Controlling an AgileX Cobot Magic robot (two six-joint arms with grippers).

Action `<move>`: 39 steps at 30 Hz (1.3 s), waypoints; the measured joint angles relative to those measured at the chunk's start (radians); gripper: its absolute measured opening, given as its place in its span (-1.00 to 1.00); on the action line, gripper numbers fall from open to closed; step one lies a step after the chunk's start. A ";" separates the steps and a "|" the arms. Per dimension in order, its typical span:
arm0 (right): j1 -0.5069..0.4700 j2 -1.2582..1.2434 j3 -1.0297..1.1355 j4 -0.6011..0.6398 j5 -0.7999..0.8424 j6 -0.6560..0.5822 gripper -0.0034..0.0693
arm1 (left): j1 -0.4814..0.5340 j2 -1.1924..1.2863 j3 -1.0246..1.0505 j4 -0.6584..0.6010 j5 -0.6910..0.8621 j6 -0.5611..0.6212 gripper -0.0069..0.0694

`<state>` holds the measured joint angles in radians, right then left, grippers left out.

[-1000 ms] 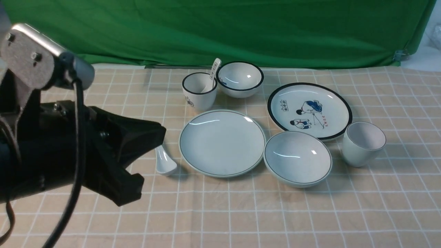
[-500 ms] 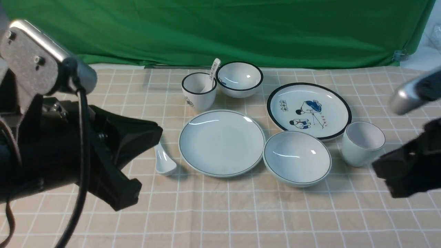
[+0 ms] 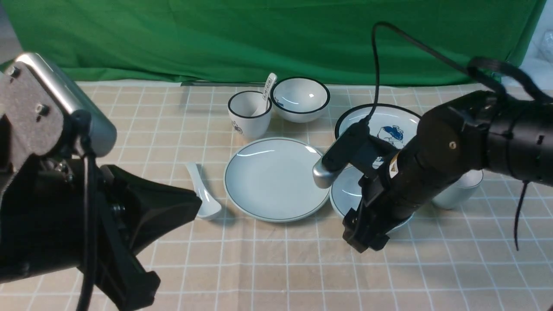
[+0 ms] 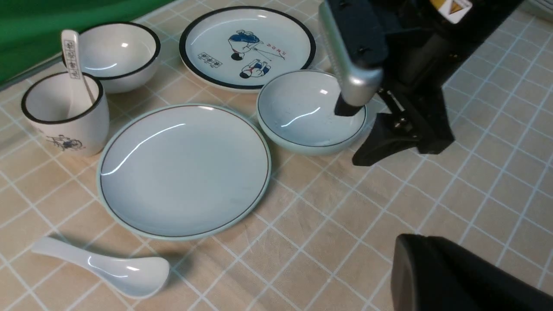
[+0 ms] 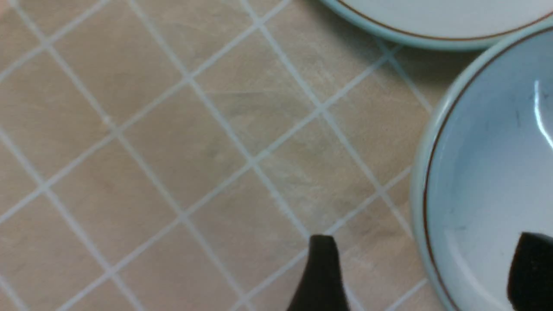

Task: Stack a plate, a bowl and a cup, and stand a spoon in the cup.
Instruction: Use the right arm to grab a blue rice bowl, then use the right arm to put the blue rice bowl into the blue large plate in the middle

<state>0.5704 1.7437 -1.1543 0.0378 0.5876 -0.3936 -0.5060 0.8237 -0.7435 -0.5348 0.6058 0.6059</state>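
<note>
The plain plate (image 3: 278, 179) (image 4: 183, 170) lies mid-table on the checked cloth. The shallow bowl (image 3: 345, 194) (image 4: 302, 112) (image 5: 488, 172) sits just right of it, partly covered by my right arm. My right gripper (image 3: 363, 235) (image 5: 425, 268) is open and straddles the bowl's near rim, one finger above the inside, one above the cloth. Behind that arm, part of the plain cup (image 3: 453, 198) shows. The white spoon (image 3: 203, 196) (image 4: 108, 270) lies left of the plate. My left gripper (image 3: 190, 209) (image 4: 414, 263) hovers shut and empty, nearer than the spoon.
At the back stand a black-rimmed cup (image 3: 249, 113) holding a printed spoon, a black-rimmed bowl (image 3: 301, 99) and a cartoon plate (image 3: 389, 125). A green backdrop (image 3: 276, 39) closes off the far side.
My right arm swung in from the right edge to the bowl's near rim, covering part of the bowl and cup. The left arm shifted slightly, uncovering the whole spoon.
</note>
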 joint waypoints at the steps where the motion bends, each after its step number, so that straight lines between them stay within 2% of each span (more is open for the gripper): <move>1: 0.000 0.029 -0.005 -0.021 -0.017 0.000 0.57 | 0.000 0.000 0.000 0.000 0.003 0.000 -0.81; 3: -0.002 0.080 -0.012 -0.048 -0.040 0.000 0.45 | 0.000 0.000 0.000 0.000 0.007 0.000 -0.81; 12: -0.003 0.141 -0.016 -0.078 -0.114 -0.001 0.16 | 0.000 0.000 0.000 0.000 0.012 0.000 -0.81; 21: -0.002 0.141 -0.023 -0.132 -0.148 -0.015 -0.47 | 0.000 0.000 0.000 0.004 0.064 0.001 -0.81; 27: 0.023 0.084 -0.031 -0.146 -0.112 0.026 -0.65 | 0.000 0.000 0.000 0.004 0.086 0.001 -0.81; 31: 0.107 0.012 -0.085 -0.136 -0.049 0.056 -0.65 | 0.000 0.000 0.000 0.004 0.086 0.001 -0.81; 35: 0.192 -0.004 -0.186 -0.133 -0.074 0.052 -0.65 | 0.000 0.000 0.000 0.007 0.059 0.001 -0.81; 39: 0.221 0.075 -0.262 -0.130 -0.099 0.041 -0.65 | 0.000 0.000 0.000 0.018 0.051 -0.003 -0.81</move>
<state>0.7916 1.8190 -1.4165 -0.0918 0.4883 -0.3525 -0.5060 0.8237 -0.7435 -0.5171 0.6568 0.6029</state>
